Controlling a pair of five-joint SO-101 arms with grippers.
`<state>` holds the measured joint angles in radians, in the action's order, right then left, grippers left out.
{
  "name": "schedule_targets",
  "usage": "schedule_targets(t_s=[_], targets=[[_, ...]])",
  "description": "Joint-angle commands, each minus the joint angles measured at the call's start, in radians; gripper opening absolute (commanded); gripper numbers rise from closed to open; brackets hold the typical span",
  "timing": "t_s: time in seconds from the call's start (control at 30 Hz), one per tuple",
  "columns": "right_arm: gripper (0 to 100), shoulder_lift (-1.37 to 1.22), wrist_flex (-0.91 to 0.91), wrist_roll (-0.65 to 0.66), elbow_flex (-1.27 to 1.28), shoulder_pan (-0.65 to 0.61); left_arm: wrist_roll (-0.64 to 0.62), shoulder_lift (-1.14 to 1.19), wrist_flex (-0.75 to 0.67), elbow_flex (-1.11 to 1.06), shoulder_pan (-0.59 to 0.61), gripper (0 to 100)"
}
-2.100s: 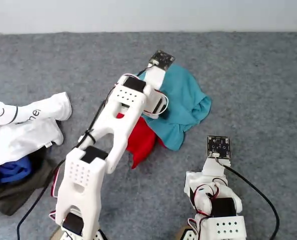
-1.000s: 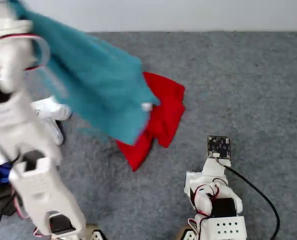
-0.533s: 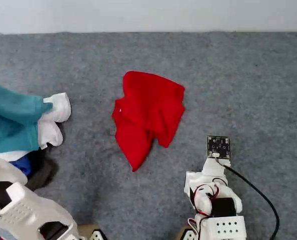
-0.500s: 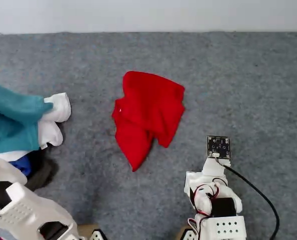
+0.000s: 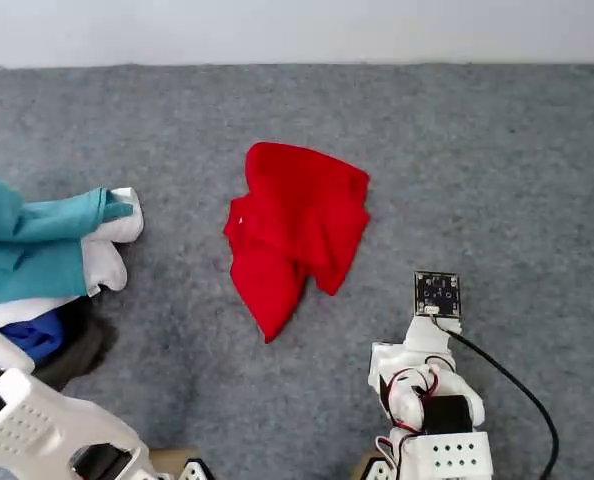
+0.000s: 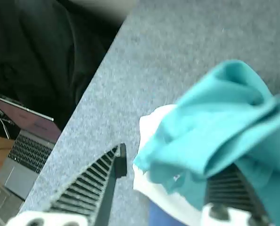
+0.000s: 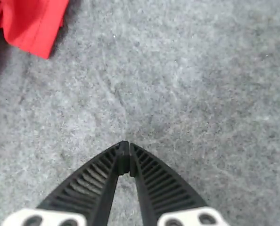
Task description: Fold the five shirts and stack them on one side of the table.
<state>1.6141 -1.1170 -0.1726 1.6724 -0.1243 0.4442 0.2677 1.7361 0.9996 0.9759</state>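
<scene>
Teal shirt (image 5: 37,250): bunched, unfolded, topmost on a loose heap at the left edge of the table (image 5: 477,150). Beneath it: white shirt (image 5: 107,268), blue shirt (image 5: 27,337), black shirt (image 5: 77,352), all rumpled.

Red shirt (image 5: 297,230): crumpled, alone mid-table, well apart from the heap.

Left gripper (image 6: 173,162): released, jaws spread wide, poised over the teal shirt. Cloth apparently brushing one finger, nothing grasped.

Right gripper (image 7: 123,146): clenched on nothing, low over bare table, with a corner of the red shirt ahead of it.

Progress, as judged: five shirts counted, none folded as far as visible. Four gathered loosely on one side, no tidy stack yet. Left to do: folding of every piece, probably the red one first, then stacking on one side.
</scene>
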Motion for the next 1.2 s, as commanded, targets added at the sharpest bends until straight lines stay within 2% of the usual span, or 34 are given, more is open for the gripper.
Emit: schedule_targets(t_s=[0.0, 0.2, 0.43, 0.57, 0.73, 0.8, 0.97, 1.17], targets=[[0.9, 0.005, 0.016, -0.011, 0.002, 0.007, 0.037, -0.097, 0.018, -0.038, 0.012, 27], [0.9, 0.005, 0.016, -0.011, 0.002, 0.007, 0.037, -0.327, 0.018, -0.243, -0.046, 27], [0.9, 0.005, 0.016, -0.011, 0.002, 0.007, 0.037, -0.724, 0.018, -0.756, -0.164, 27], [0.9, 0.005, 0.016, -0.011, 0.002, 0.007, 0.037, -0.873, 0.017, -1.018, -0.183, 26], [0.9, 0.005, 0.016, -0.009, 0.002, 0.005, 0.046, -0.908, 0.018, -1.25, -0.101, 27], [0.9, 0.005, 0.016, -0.009, 0.002, 0.005, 0.091, -0.914, 0.02, -1.342, -0.075, 27], [0.9, 0.005, 0.016, -0.009, 0.002, 0.002, 0.107, -0.919, 0.02, -1.52, -0.066, 26], [0.9, 0.005, 0.016, -0.009, 0.002, 0.001, -0.023, -0.948, 0.021, -1.524, -0.074, 26]])
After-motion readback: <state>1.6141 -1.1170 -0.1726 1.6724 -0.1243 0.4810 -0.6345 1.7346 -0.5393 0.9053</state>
